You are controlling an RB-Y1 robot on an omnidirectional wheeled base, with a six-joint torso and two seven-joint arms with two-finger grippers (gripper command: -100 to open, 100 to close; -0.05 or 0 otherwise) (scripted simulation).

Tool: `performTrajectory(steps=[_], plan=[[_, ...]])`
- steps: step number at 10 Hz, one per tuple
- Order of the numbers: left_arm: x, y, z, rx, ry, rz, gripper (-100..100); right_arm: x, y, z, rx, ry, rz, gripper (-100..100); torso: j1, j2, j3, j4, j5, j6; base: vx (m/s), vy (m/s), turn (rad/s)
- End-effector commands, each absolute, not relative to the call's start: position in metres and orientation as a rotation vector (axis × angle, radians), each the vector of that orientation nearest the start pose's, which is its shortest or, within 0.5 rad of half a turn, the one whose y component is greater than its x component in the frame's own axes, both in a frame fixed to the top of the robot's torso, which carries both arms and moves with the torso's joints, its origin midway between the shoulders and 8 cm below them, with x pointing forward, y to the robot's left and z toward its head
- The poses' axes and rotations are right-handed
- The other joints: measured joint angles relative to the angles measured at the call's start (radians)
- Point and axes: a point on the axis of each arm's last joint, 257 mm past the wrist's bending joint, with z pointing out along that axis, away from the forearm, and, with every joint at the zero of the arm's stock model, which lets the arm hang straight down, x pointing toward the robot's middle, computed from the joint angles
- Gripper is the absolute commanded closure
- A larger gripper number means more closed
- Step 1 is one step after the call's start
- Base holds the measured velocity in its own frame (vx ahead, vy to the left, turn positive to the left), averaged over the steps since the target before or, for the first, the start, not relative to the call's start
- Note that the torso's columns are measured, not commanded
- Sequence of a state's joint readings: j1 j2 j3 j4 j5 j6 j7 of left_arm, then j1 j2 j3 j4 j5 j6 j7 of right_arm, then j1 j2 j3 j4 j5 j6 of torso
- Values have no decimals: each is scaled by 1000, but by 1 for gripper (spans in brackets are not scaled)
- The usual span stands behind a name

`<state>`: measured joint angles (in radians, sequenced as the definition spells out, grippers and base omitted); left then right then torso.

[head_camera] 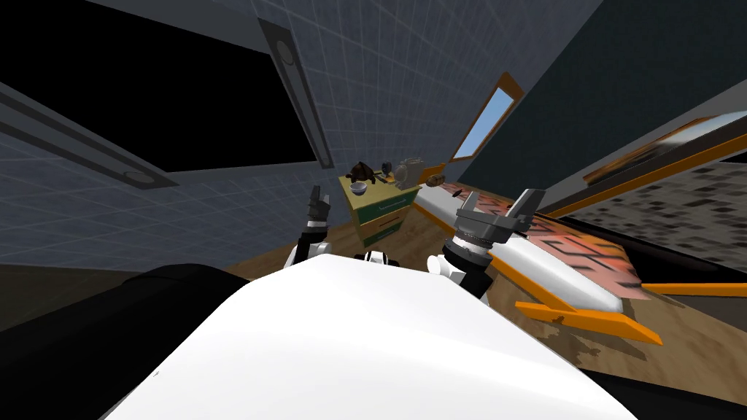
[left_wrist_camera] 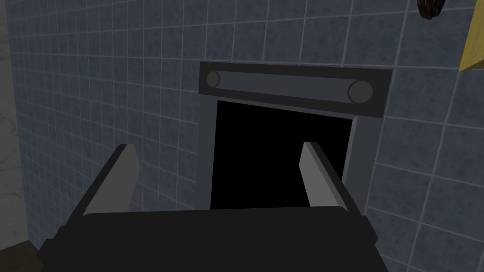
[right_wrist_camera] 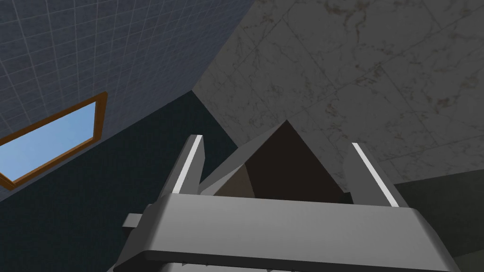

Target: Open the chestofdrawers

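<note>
Yellow with 2 green fronts, the chest of drawers [head_camera: 376, 211] stands ahead beside the bed [head_camera: 554, 281], well apart from my left gripper [head_camera: 315, 198] and right gripper [head_camera: 503, 203], both spread, empty; my left wrist view catches its corner [left_wrist_camera: 475, 45].
</note>
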<state>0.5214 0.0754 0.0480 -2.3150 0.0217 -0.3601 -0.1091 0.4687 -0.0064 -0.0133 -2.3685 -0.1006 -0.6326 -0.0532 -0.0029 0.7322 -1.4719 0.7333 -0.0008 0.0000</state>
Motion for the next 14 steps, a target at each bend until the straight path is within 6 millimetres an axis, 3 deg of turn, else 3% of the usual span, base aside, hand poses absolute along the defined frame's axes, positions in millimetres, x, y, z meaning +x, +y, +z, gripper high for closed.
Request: performTrajectory(steps=[1,11,14], plan=[[363,302,-13,-665,813,-1123,-100,296,-284,93,522,367,1463,0,-1,1,-6,2,0,0,100,-157,64],[378,340,-86,-784,860,-1083,-100,296,-284,93,522,367,1463,0,4,6,-4,5,1,0,80,-151,69],[380,351,-104,-819,866,-1071,-100,296,-284,93,522,367,1463,0,-3,-3,-6,-5,7,9,66,-101,80]])
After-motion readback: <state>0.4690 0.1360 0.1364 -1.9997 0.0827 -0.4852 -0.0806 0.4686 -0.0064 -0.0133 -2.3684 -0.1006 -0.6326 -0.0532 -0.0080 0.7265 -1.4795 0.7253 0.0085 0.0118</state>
